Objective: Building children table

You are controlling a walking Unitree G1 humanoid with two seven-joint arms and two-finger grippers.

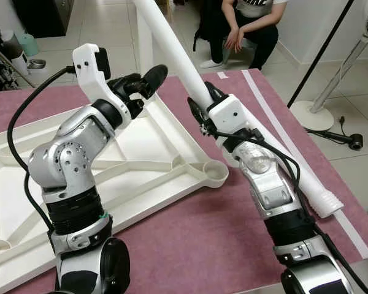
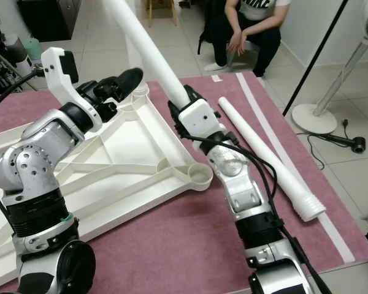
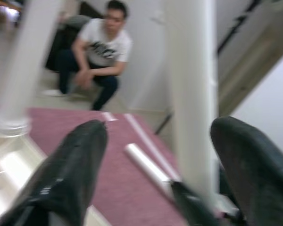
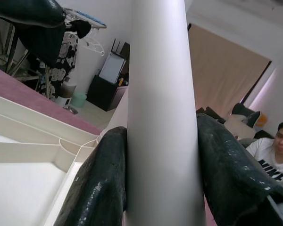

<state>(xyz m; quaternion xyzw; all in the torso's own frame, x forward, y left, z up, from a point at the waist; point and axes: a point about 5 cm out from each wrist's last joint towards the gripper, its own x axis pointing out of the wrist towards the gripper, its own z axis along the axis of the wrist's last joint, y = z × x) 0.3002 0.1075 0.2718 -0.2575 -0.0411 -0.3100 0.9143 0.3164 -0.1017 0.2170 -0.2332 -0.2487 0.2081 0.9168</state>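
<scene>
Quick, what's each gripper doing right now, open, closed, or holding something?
Left gripper: open, holding nothing, above the tabletop frame.
Right gripper: closed on the white table leg.

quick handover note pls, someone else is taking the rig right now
Right gripper: jaws shut on a white table leg, held slanting above the tabletop.
Left gripper: jaws open, holding nothing, raised over the far edge of the upturned white tabletop.
A second leg lies loose on the pink mat, to the right of the tabletop.
Near corner socket is empty.
A person crouches beyond the mat.
Left to do: seat the held leg, then the loose one.
</scene>
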